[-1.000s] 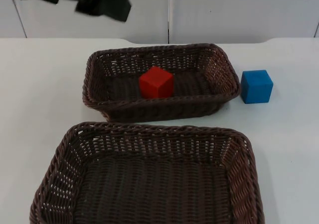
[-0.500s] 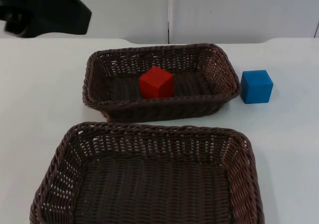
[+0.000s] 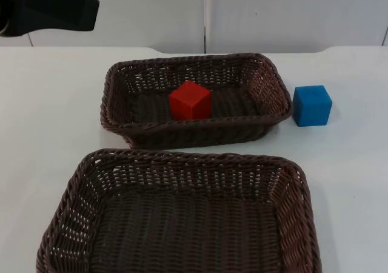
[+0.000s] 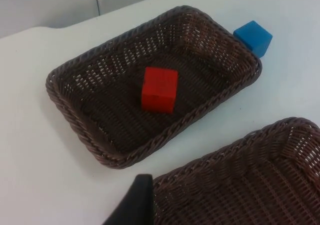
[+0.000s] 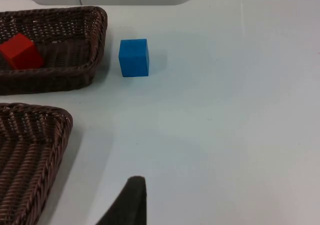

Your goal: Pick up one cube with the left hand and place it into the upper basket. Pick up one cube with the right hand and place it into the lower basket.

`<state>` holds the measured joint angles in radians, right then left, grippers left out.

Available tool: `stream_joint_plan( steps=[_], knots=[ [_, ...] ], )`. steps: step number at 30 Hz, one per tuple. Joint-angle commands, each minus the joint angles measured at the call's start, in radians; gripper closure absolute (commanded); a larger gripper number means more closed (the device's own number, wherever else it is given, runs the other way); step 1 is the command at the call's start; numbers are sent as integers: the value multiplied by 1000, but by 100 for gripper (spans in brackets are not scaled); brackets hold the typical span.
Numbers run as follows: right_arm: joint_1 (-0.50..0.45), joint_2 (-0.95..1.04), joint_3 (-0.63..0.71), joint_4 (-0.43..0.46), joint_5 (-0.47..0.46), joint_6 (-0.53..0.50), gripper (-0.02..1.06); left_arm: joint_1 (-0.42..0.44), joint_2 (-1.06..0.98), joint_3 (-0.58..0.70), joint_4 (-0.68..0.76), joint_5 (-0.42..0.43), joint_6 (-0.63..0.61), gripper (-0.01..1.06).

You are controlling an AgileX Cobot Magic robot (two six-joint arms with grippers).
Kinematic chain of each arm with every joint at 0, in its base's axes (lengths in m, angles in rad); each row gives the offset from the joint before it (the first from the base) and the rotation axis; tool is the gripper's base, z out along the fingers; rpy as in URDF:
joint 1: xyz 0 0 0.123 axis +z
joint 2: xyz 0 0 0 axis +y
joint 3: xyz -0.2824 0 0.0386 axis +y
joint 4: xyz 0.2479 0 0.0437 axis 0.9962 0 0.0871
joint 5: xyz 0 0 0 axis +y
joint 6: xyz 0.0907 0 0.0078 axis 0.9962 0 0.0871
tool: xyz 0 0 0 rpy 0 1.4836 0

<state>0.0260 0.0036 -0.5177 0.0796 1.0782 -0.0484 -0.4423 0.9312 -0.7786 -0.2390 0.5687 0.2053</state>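
Now: red cube already in upper basket. Blue cube on table just beside basket's 3 o'clock side, right-arm side; lower basket holds nothing. Jaw state of both grippers: cannot tell.

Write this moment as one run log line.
red cube: in upper basket | blue cube: on table, beside it | lower basket: empty

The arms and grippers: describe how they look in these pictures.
The left arm is a bulky black block with flat, angular faces. The left gripper's fingertip and the right gripper's fingertip are each a matt black, tapering wedge with a blunt end. No markings can be seen.
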Motion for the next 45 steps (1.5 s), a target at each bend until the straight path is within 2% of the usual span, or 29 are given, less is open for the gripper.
stream_joint_plan(
  steps=[1,22,33,38,45],
  knots=[
    [-2,-4,2,-8,0,0,-1,1,-7,6,-12,2,-6,0],
    [-2,34,-15,-21,-18,3,-1,1,-7,6,-14,24,-6,0],
    [-2,324,-127,-14,-121,3,-1,1,-7,6,-14,26,-6,0],
    [-2,517,-169,2,-249,3,-1,1,-7,6,-14,27,-6,0],
    [-2,736,-218,4,-337,3,-1,1,-7,6,-14,27,-6,0]
  ],
)
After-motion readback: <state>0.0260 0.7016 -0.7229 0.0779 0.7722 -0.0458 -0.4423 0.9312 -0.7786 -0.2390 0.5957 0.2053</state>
